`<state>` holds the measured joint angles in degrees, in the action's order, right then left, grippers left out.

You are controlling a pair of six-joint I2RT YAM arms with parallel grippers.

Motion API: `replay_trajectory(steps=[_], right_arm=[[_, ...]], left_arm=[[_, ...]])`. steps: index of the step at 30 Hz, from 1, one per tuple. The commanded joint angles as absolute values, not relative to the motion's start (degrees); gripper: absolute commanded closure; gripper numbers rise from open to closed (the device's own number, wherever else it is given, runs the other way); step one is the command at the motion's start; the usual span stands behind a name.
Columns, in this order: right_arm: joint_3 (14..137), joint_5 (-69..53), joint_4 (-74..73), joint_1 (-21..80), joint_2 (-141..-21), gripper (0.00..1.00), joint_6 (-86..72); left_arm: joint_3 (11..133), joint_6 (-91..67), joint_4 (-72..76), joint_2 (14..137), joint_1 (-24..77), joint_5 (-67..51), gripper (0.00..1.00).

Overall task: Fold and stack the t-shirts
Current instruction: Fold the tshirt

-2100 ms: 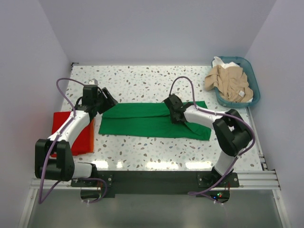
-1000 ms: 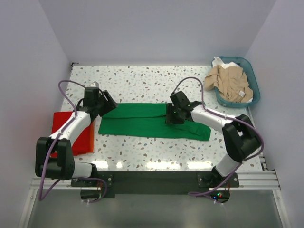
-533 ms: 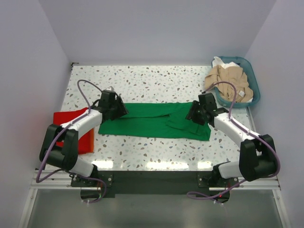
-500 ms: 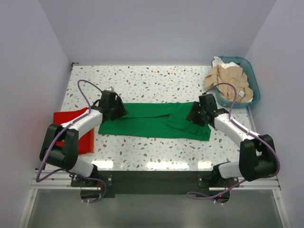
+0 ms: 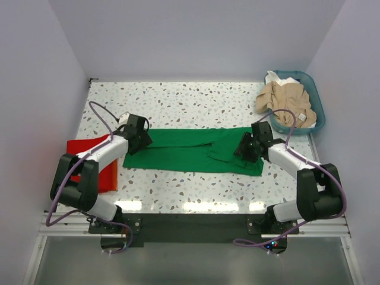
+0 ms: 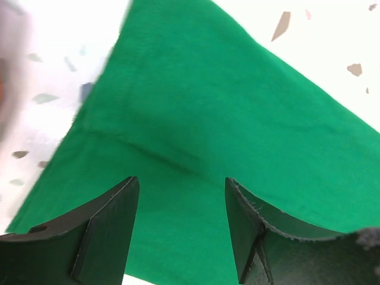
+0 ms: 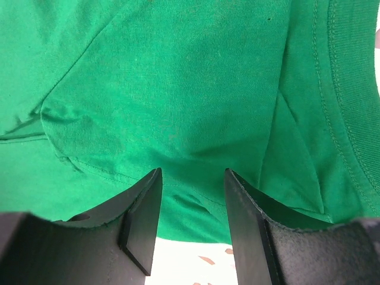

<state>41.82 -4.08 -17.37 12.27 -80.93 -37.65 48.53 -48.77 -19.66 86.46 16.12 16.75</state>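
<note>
Tabletop [image 5: 196, 98]; jaws seemingly nearer t-shirt [image 5: 178, 151] ends.

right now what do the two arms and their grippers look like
The left arm and right arm both have white tubular links joined by bulky black joints. A thin purple cable loops loosely along each. The left gripper and right gripper are black, each with two flat, wedge-shaped matte fingers. No markings show.
</note>
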Motion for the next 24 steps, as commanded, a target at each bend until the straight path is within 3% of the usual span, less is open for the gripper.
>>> replay_trajectory(steps=[1,16,24], right_arm=[[41.57,-4.92,-15.29,11.52,-79.28,0.5,-37.36],[41.04,-8.44,-16.52,7.03,-76.03,0.5,-35.51],[40.52,-9.58,-15.74,2.2,-76.64,0.49,-35.33]], left_arm=[[49.75,-52.73,-22.41,86.04,15.38,22.76,0.35],[53.52,-54.4,-23.12,92.54,11.69,22.76,0.41],[54.05,-54.14,-21.89,93.78,10.72,22.5,0.62]])
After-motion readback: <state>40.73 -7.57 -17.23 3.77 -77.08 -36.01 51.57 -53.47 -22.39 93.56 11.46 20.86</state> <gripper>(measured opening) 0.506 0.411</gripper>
